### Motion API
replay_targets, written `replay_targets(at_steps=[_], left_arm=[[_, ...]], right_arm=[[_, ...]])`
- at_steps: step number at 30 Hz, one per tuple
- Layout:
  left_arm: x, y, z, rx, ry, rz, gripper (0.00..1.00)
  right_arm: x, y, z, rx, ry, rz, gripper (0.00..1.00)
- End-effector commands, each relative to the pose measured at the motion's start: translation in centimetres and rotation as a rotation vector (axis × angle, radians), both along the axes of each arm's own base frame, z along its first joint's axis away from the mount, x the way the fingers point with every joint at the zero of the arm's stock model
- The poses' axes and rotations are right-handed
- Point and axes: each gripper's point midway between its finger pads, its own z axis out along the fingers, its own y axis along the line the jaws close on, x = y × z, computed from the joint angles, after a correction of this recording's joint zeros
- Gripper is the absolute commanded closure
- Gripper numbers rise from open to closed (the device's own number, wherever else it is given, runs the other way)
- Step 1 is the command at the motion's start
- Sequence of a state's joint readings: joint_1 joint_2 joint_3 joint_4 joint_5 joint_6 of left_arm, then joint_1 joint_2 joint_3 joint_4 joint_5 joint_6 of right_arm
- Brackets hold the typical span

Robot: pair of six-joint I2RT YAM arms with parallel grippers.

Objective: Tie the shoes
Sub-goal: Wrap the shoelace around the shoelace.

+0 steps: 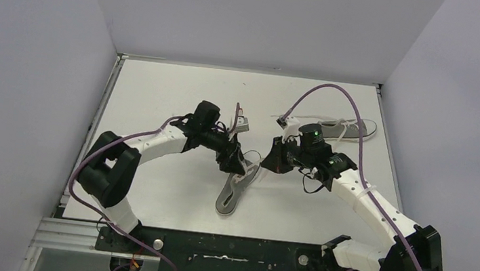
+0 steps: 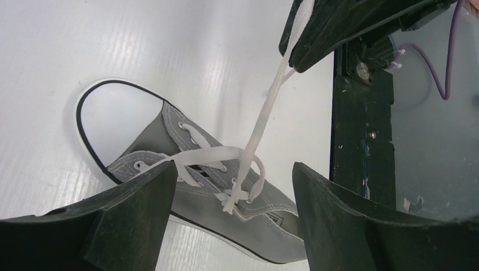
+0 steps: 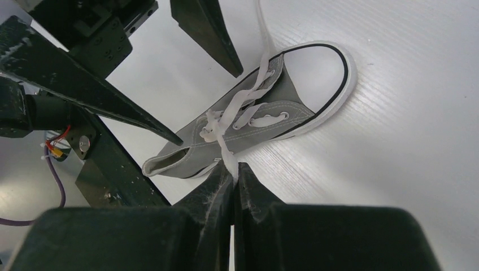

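Checking the near shoe [image 1: 236, 191] first, I found it lying on the bench [image 1: 160, 92] between the two arms. Its white lace [image 2: 265, 113] was crossed into a small twist at the top eyelets, and one slack loop arched over the tongue. One strand ran taut from that twist up to the right end effector [image 3: 233, 175], which was pinched fully closed on it. The left end effector [image 2: 230, 172] hovered just above the shoe with its jaws spread wide and nothing between them.

I judged the job to be at an early stage. A first crossing seemed to be in place, but there was no bow and nothing had been cinched down. The second shoe [image 1: 355, 128] sat well apart, toward the far right of the bench behind the right arm. Its lace trailed loose beside it, so as far as I could see it was not yet tied. That left this knot to finish, and then the whole of the other shoe.
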State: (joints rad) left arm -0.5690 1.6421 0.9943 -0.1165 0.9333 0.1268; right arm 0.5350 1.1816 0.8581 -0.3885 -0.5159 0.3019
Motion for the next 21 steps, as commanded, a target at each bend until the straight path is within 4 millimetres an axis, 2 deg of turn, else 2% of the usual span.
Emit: replay_targets(at_steps=[1,4,7,12,17,18,21], left_arm=[[0.5,-2.4,2.4,-0.135,-0.115,-0.160,0.27],[0.7,-2.6,1.3,-0.132,-0.102,-0.169,0.29],[1.4,-2.2,0.3,-0.101,-0.119,-0.167,0.36],[1.0,-2.0,-0.7,-0.085,-0.106,-0.190,0.47],[0.3,-1.7,-1.6,-0.073,-0.067,-0.207,0.49],[0.2,-1.6,-1.7,-0.070,-0.058,-0.208,0.52],[-0.1,-1.3,-1.8,-0.053,-0.037,-0.201,0.69]], right_arm=[[0.8,0.5,1.8,0.058,-0.020,0.015,1.00],[0.8,0.5,1.9,0.065,-0.012,0.022,1.00],[0.7,0.4,2.1,0.073,-0.006,0.023,1.00],[0.5,0.4,2.0,0.080,0.002,0.020,1.00],[0.8,0.6,2.1,0.098,0.007,0.006,1.00],[0.8,0.8,2.1,0.105,0.010,0.004,1.00],[1.4,0.9,2.1,0.128,0.020,-0.026,1.00]])
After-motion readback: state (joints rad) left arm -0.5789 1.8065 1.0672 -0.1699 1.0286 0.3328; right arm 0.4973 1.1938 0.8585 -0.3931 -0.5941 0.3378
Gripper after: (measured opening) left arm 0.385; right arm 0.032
